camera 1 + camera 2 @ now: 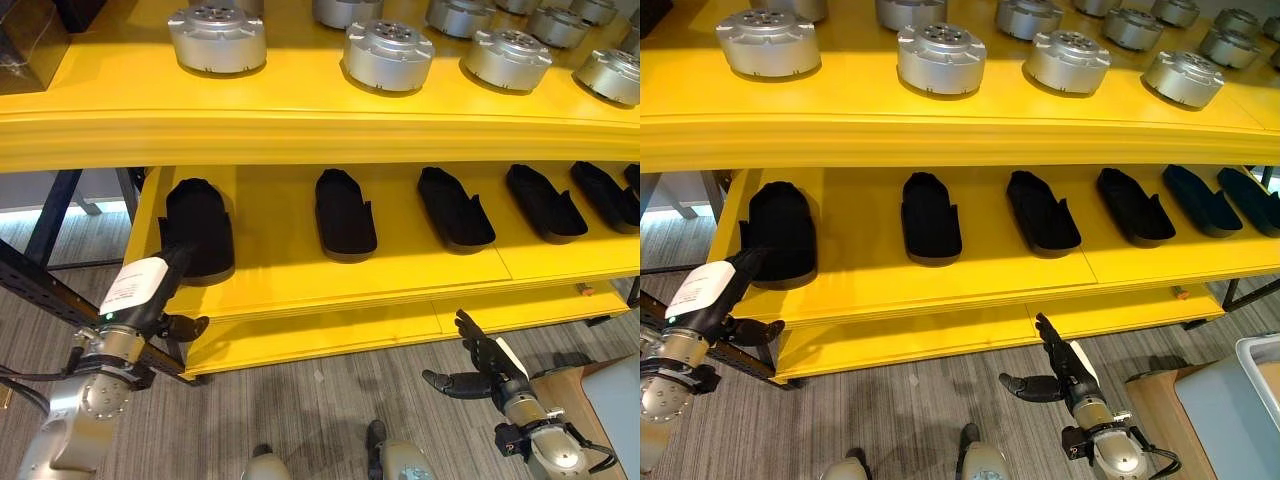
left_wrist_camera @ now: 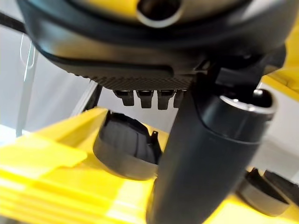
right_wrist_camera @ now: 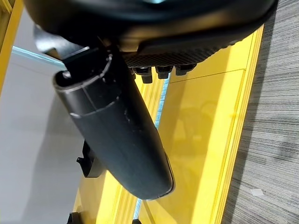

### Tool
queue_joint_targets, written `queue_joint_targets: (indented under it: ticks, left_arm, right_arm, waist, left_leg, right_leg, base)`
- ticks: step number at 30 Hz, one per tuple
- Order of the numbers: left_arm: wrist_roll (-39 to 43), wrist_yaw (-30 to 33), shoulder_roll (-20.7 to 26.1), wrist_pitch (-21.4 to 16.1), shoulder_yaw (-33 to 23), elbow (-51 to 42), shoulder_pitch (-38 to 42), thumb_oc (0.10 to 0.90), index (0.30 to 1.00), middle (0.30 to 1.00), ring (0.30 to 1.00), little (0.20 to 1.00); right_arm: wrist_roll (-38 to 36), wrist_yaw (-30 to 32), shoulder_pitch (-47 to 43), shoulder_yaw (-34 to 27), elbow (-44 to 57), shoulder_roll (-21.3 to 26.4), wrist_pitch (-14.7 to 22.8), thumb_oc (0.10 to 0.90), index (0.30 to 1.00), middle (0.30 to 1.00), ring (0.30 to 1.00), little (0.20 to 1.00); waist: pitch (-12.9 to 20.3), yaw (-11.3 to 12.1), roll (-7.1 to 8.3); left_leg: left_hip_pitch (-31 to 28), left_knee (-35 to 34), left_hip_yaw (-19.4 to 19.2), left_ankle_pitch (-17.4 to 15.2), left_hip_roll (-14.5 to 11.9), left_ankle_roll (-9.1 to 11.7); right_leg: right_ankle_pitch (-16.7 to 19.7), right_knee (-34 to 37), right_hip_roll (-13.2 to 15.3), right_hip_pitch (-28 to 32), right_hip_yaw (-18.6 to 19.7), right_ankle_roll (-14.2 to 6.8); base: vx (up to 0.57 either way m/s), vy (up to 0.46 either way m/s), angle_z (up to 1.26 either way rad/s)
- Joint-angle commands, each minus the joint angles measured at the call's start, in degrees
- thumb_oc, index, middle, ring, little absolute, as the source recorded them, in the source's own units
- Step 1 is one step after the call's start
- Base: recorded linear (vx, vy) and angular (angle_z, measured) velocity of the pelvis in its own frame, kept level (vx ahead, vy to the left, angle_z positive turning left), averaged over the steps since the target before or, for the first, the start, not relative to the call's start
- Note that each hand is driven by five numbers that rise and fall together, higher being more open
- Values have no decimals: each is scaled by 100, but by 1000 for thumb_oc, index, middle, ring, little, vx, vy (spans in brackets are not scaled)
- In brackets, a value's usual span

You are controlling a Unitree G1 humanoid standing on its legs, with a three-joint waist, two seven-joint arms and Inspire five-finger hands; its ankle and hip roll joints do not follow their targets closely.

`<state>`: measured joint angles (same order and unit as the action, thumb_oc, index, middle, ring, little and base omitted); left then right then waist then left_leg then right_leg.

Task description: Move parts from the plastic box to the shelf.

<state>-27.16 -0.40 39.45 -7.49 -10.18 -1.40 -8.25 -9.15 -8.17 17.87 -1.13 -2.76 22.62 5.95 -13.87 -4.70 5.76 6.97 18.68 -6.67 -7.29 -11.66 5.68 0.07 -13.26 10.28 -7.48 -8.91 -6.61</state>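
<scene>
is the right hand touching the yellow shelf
Apart. The left eye view shows the right hand, fingers spread, hanging over the floor below the yellow shelf with its fingertips overlapping the lowest shelf's edge in view.

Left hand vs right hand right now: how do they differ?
Left hand is raised to the lower shelf's front edge, by the leftmost black part; right hand hangs lower, over the floor before the shelf. Left hand's back bears a white label; right hand's fingers splay upward. Both are open and hold nothing.

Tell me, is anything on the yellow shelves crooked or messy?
Nothing stands out. The silver round parts sit upright on the top shelf, and the black parts lie in a row on the lower shelf.
</scene>
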Motion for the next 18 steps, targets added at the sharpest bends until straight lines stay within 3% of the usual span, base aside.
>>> queue_joint_targets:
  ticks: [1, 8, 13, 18]
  left_arm:
    - [334, 655, 215, -96, -31, -271, 769, 900, 1000, 1000, 1000, 1000]
    - [491, 974, -75, -12, 342, 166, 1173, 900, 1000, 1000, 1000, 1000]
    - [683, 1454, -355, 130, 779, 976, 1715, 900, 1000, 1000, 1000, 1000]
    - [638, 1714, -393, 209, 906, 1316, 1966, 900, 1000, 1000, 1000, 1000]
  right_arm:
    - [-53, 143, -345, -174, 592, 232, 439, 900, 1000, 1000, 1000, 1000]
    - [-94, 221, -414, -70, 560, 264, 453, 900, 1000, 1000, 1000, 1000]
    - [-163, 324, -449, 85, 525, 341, 514, 900, 1000, 1000, 1000, 1000]
    - [-169, 376, -450, 121, 524, 367, 552, 900, 1000, 1000, 1000, 1000]
  waist:
    - [204, -141, 202]
    - [209, -175, 213]
    - [233, -246, 237]
    - [260, -283, 240]
  left_leg:
    - [395, 326, 143, -234, -88, -141]
    - [431, 349, 152, -219, -106, -140]
    - [432, 357, 130, -196, -117, -123]
    - [435, 352, 118, -191, -129, -113]
  right_leg:
    - [-256, 620, 223, 747, 25, -266]
    - [-253, 578, 208, 687, 50, -260]
    - [-257, 543, 200, 650, 94, -268]
    - [-263, 523, 205, 628, 105, -279]
  base:
    - [0, 0, 0]
    - [0, 0, 0]
    - [1, 3, -4]
    - [4, -1, -2]
